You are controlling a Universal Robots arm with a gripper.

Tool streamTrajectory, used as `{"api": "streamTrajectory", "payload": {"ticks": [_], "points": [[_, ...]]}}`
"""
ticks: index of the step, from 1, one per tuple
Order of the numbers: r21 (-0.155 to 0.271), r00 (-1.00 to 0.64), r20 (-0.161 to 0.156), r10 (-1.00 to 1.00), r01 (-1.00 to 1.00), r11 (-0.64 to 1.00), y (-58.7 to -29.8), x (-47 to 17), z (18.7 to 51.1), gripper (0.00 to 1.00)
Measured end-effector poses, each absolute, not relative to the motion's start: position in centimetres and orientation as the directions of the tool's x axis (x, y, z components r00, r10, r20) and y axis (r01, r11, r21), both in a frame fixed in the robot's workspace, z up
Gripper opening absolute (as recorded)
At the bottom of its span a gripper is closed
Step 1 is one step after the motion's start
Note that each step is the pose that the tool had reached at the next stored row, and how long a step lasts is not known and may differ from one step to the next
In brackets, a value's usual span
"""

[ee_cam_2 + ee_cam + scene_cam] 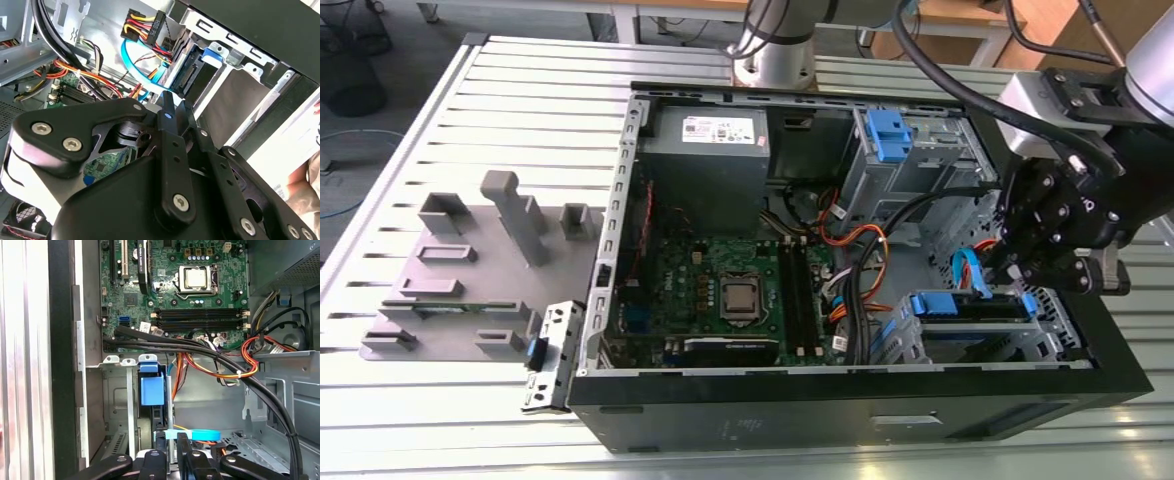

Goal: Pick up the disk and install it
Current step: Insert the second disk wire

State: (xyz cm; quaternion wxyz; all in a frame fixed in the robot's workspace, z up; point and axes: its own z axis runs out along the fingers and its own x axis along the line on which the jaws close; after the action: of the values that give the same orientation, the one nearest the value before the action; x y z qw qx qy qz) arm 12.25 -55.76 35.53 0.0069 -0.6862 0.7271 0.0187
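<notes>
The gripper [1041,275] is positioned inside the open computer case [854,400], just above the drive bay at the exterior view's right, with fingers [161,447] pressed together and nothing pinched. The disk [967,308] is seated in that bay, blue rail handle [152,390] facing out. Snagging of the light-blue data cable [192,434] and black cable bundle [200,347] is judged the main risk, since both are routed close to the fingers.

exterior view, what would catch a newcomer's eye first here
The open computer case on the slatted metal table, its green motherboard exposed in the middle. At the exterior view's right, the black end effector hangs inside the case just above a blue-railed disk sitting in the drive bay.
</notes>
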Motion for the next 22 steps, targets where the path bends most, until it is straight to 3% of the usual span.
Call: {"api": "streamTrajectory", "payload": {"ticks": [22], "points": [[0.018, -0.058, -0.036, -0.998, -0.998, 0.058, -53.2, 12.3, 35.4, 0.24]]}}
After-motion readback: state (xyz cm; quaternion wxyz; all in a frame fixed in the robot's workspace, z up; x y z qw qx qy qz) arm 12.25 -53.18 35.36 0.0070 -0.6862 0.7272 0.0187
